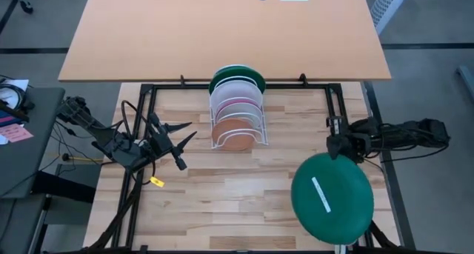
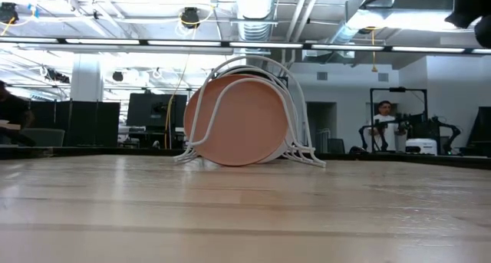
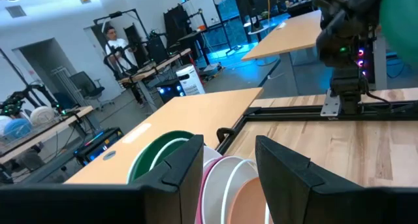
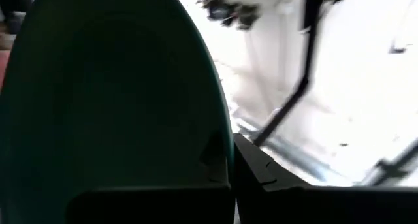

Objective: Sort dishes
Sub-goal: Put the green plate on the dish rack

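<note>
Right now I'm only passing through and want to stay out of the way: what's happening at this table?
The robot is sorting plates. Its right gripper is shut on the rim of a large dark green plate, held above the table's right side. The white wire rack at the middle back holds a terracotta plate in front, then a whitish plate, a pink plate, another whitish plate and another green plate behind. The left gripper waits to the rack's left, fingers apart, holding nothing.

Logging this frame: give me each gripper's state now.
Left gripper: open, holding nothing.
Right gripper: shut on the dark green plate.
</note>
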Robot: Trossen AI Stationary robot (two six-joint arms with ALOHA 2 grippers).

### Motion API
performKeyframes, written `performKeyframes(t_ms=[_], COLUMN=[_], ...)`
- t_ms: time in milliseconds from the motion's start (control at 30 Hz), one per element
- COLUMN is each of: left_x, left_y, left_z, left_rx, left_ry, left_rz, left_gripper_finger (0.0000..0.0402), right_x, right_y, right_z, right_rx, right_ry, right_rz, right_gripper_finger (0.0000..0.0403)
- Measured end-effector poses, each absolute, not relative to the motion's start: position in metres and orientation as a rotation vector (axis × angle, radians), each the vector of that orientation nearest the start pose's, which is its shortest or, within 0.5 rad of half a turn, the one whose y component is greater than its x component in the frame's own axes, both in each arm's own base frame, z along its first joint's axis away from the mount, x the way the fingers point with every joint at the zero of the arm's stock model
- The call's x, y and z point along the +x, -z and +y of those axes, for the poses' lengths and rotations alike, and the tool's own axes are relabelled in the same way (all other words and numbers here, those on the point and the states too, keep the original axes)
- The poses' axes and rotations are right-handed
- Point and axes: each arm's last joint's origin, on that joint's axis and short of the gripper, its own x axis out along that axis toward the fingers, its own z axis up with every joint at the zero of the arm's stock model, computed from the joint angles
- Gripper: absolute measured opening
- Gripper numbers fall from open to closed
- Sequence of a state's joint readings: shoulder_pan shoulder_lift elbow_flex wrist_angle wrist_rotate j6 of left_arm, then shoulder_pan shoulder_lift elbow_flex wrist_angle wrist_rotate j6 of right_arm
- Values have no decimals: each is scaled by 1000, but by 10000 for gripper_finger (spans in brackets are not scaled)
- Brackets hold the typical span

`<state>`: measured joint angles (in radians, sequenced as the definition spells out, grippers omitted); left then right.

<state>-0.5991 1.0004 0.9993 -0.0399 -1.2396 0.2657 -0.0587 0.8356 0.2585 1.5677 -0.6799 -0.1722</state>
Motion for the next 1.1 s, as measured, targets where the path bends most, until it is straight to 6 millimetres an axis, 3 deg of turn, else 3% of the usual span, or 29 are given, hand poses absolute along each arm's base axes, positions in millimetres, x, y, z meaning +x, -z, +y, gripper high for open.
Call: performKeyframes(t_ms=[133,233,400,500,633,867,1100], left_x=[180,180,180,180,180,180,180], left_y=[-382,-382,-382,-382,-381,-380,-380], left_z=[-90,-90,-90,-90,-90,-90,-90], left_rx=[289,283,283,284,293,301,301], left_ry=[-634,-634,-634,-634,-633,-633,-633], left_rz=[110,109,111,112,116,122,122], left_gripper_finger=[135,135,135,135,135,135,135], right_x=[133,142,162,163,161,170,184], right_y=[-322,-332,-321,-319,-324,-336,-356], right_z=[5,-2,-6,-6,-2,14,32], right_rx=[-313,-110,61,149,173,71,-48], right_ry=[-298,-114,117,282,463,892,1034], right_rz=[-1068,-1006,-769,-755,-729,-391,-183], right_gripper_finger=[7,8,9,6,4,3,4])
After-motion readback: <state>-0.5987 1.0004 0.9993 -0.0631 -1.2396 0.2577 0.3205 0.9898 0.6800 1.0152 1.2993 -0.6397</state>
